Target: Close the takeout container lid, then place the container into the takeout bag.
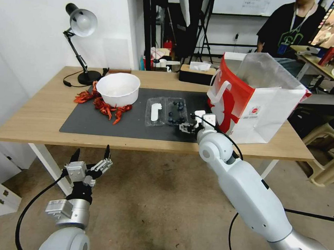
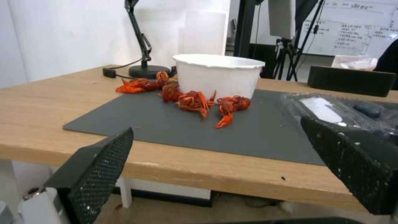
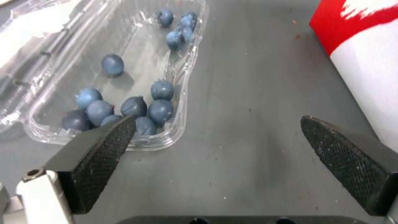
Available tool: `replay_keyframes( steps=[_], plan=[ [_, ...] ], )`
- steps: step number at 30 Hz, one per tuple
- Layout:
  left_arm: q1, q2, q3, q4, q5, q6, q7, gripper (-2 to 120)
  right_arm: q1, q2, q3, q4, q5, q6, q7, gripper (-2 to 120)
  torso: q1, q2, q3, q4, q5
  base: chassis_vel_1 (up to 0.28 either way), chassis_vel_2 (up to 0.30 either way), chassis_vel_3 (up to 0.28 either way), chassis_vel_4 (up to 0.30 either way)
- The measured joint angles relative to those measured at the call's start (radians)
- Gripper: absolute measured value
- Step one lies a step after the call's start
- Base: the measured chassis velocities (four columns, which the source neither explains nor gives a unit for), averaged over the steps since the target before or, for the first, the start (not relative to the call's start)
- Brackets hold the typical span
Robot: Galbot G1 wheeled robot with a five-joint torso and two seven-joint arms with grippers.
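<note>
Two pincers gape empty | right pincer (image 1: pixel 186 126) beside our open takeout container (image 1: pixel 176 111) | left pincer (image 1: pixel 92 155) seemingly in front of counter (image 1: pixel 38 108) edge

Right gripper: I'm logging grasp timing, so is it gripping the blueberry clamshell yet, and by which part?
No hold yet. The right gripper is open above the mat beside the takeout container, gripping nothing. The left gripper is open in front of the table edge.

Right tool (image 3: pixel 217 137) spread wide over grey mat (image 3: pixel 257 93); takeout container (image 3: pixel 124 77) open beside it; takeout bag (image 3: pixel 365 46) near
</note>
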Motion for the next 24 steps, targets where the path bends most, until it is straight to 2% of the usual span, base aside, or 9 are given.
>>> replay_keyframes(
  steps=[10, 13, 14, 15, 16, 19, 21, 23, 24],
  plan=[
    [-0.002, 0.002, 0.0, 0.001, 0.001, 0.004, -0.002, 100, -0.036, -0.011, 0.026, 0.102, 0.001, 0.036, -0.021, 100, 0.0, 0.0, 0.0, 0.0001, 0.0, 0.0, 0.0, 0.0, 0.0],
    [-0.003, 0.004, -0.001, 0.001, 0.001, 0.005, -0.002, 100, -0.063, -0.024, 0.041, 0.153, -0.01, 0.111, -0.053, 100, 0.0, 0.0, 0.0, 0.0001, -0.0001, 0.0, 0.0, 0.0, 0.0],
    [-0.004, 0.006, -0.001, 0.001, 0.001, 0.006, -0.003, 100, -0.113, -0.043, 0.055, 0.211, -0.051, 0.206, -0.101, 100, 0.0, 0.0, 0.0, 0.0002, -0.0001, 0.0, 0.0, 0.0, 0.0],
    [-0.004, 0.007, -0.002, 0.001, 0.001, 0.007, -0.003, 100, -0.141, -0.051, 0.06, 0.236, -0.079, 0.247, -0.124, 100, 0.0, 0.0, 0.0, -0.0001, 0.0001, 0.0, 0.0, 0.0, 0.0],
    [-0.004, 0.007, -0.002, 0.001, 0.001, 0.007, -0.003, 100, -0.141, -0.051, 0.06, 0.236, -0.079, 0.247, -0.124, 100, 0.0, 0.0, 0.0, -0.0001, 0.0001, 0.0, 0.0, 0.0, 0.0],
    [-0.007, 0.011, -0.001, 0.001, 0.0, 0.007, -0.004, 100, -0.269, -0.081, 0.079, 0.345, -0.209, 0.394, -0.187, 100, 0.0, 0.0, 0.0, -0.0003, 0.0003, 0.0, 0.0, 0.0, 0.0],
    [-0.007, 0.012, -0.001, 0.001, 0.0, 0.007, -0.004, 100, -0.28, -0.083, 0.081, 0.353, -0.22, 0.405, -0.191, 100, 0.0, 0.0, 0.0, -0.0002, 0.0003, 0.0, 0.0, 0.0, 0.0],
    [-0.007, 0.015, 0.0, 0.0, -0.001, 0.008, -0.005, 100, -0.39, -0.106, 0.123, 0.417, -0.375, 0.525, -0.251, 100, 0.0, 0.0, 0.0, 0.0001, 0.0, 0.0, 0.0, 0.0, 0.0],
    [-0.007, 0.015, 0.0, 0.0, -0.001, 0.008, -0.005, 100, -0.39, -0.106, 0.123, 0.417, -0.375, 0.525, -0.251, 100, 0.0, 0.0, 0.0, 0.0001, 0.0, 0.0, 0.0, 0.0, 0.0]
  ],
)
